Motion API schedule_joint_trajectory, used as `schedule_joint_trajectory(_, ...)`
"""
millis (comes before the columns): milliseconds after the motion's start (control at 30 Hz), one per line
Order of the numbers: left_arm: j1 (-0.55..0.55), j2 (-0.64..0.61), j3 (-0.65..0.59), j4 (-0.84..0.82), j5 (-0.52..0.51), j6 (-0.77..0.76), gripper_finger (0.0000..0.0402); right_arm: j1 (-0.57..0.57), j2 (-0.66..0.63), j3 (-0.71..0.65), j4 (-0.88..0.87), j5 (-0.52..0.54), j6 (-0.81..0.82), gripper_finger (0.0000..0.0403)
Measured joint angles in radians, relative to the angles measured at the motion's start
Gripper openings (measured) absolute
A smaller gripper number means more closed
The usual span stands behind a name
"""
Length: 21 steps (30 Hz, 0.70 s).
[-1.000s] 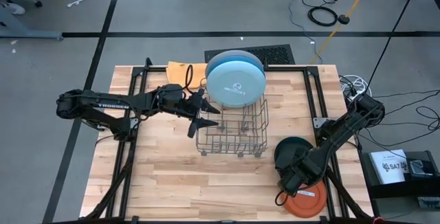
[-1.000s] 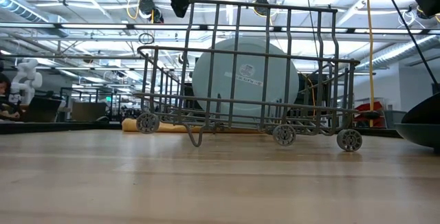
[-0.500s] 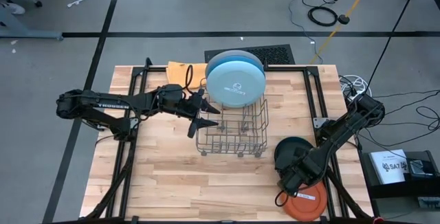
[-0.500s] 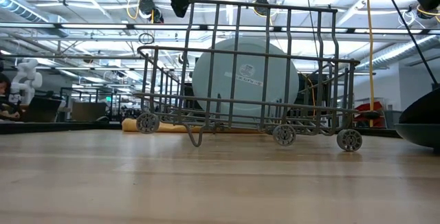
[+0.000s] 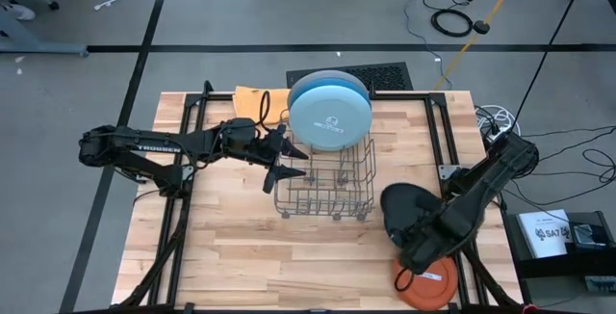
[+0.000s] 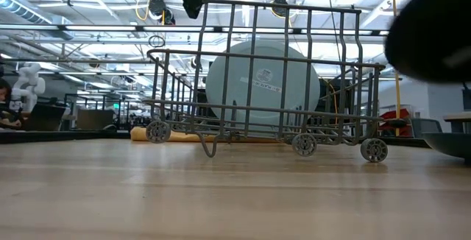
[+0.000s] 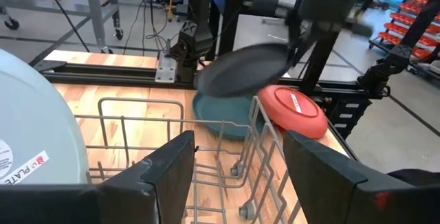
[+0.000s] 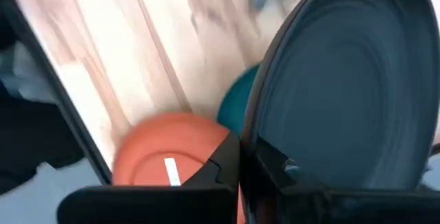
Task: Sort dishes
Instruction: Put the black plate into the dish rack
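Near the surface's right edge, right gripper (image 5: 421, 245) clenched on black plate's (image 5: 406, 210) rim, plate lifted clear; orange plate (image 5: 428, 280) and a teal dish (image 7: 221, 114) lying beneath; grey plate (image 5: 330, 117) upright in wire rack (image 5: 325, 187); left gripper (image 5: 287, 165) spread wide, hovering at the rack's left side

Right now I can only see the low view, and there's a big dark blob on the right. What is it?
Observer: A black plate, held above the table, its rim pinched in the right gripper.
Operator: Anything underneath?
Observer: A teal plate lies below it, an orange plate beside that.
Operator: Where's the other arm?
Observer: The left gripper hovers open over the wire rack's left edge.
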Motion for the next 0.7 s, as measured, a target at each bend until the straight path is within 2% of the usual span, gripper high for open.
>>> schedule_joint_trajectory(167, 0.0, 0.0, 0.0, 0.0, -0.004, 0.0, 0.0223, 0.0, 0.0, 0.212, -0.073, 0.173, -0.051, 0.0004)
schedule_joint_trajectory(433, 0.0, 0.0, 0.0, -0.004, -0.004, 0.01, 0.0223, -0.013, 0.0, 0.466, -0.067, 0.457, -0.363, 0.0004)
schedule_joint_trajectory(600, 0.019, -0.022, 0.0, -0.047, -0.038, 0.018, 0.0223, -0.078, 0.0, 0.521, 0.009, 0.477, -0.608, 0.0004)
schedule_joint_trajectory(700, 0.041, -0.077, 0.0, -0.029, -0.043, 0.045, 0.0223, -0.134, 0.0, 0.521, 0.076, 0.374, -0.749, 0.0004)
